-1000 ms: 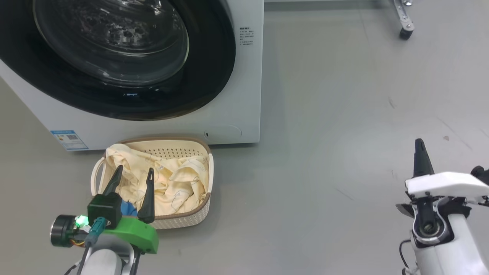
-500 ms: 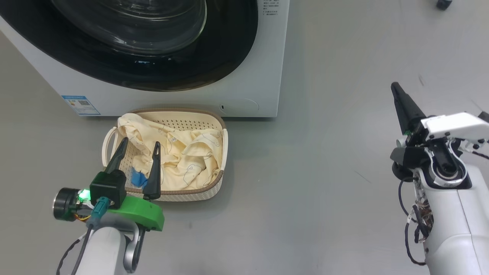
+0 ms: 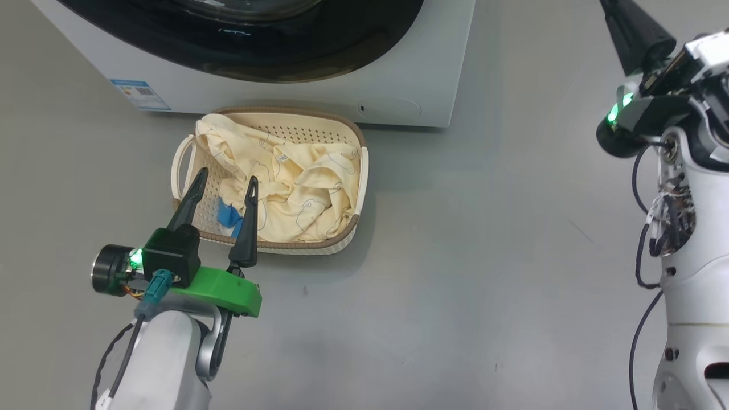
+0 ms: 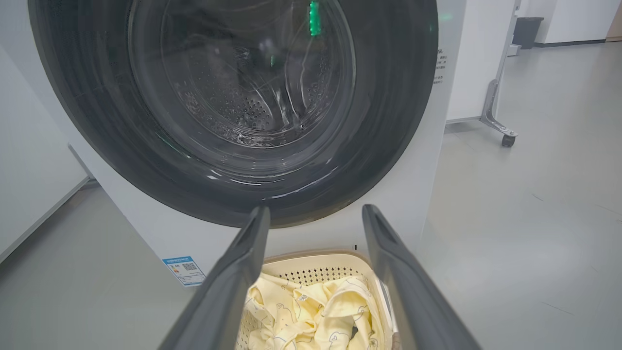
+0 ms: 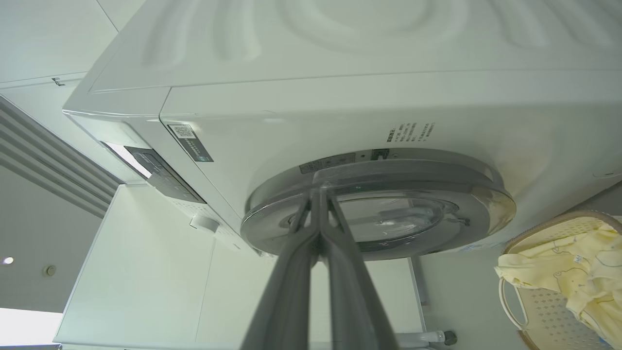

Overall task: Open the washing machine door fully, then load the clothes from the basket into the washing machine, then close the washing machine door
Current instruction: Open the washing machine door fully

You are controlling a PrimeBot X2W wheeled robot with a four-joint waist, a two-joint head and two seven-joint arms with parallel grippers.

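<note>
The washing machine stands at the top of the head view, and its door with the glossy black ring and glass bowl lies shut against the front. Below it on the floor sits the basket holding pale-yellow clothes and a blue piece. My left gripper is open above the basket's left part, holding nothing. My right gripper is shut and empty at the upper right. In the right wrist view, the right gripper points at the door rim; contact cannot be told.
Grey floor stretches to the right of the basket and machine. A wheeled stand leg and a dark bin stand behind the machine's right side. A white panel runs along its left.
The head camera has tilted, so the scene has slid up and right in the picture. My right arm has risen forward towards the machine. The left gripper stays over the basket.
</note>
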